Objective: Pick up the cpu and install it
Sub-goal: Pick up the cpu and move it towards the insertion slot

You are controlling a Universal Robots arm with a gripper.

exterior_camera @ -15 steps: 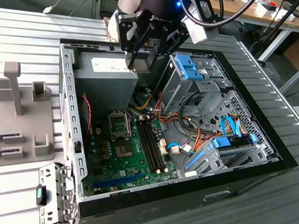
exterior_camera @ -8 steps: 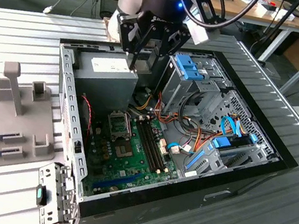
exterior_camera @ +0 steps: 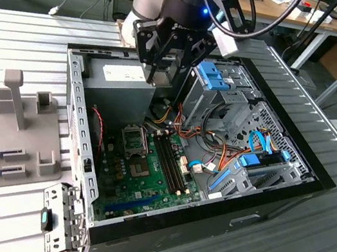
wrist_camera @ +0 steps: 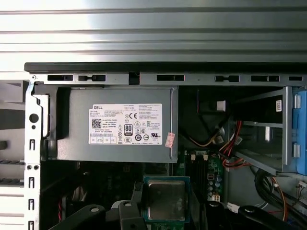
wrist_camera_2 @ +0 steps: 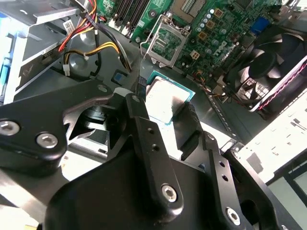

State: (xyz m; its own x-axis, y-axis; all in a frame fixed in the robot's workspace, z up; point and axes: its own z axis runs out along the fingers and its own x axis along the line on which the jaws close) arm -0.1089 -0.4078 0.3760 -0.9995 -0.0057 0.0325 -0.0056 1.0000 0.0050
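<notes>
Cpu in the pinch, hanging over the open case

We had the gripper pinching the cpu by two opposite edges, its silver top showing in both wrist views. In the exterior view the gripper hung in the upper middle of the frame above the power supply, with the open socket lower down near the centre, well apart from it. Our worry was that the edge grip looked thin. A brush against the case or the wires could tilt or drop the chip, and a crooked landing would probably bend socket pins.
</notes>
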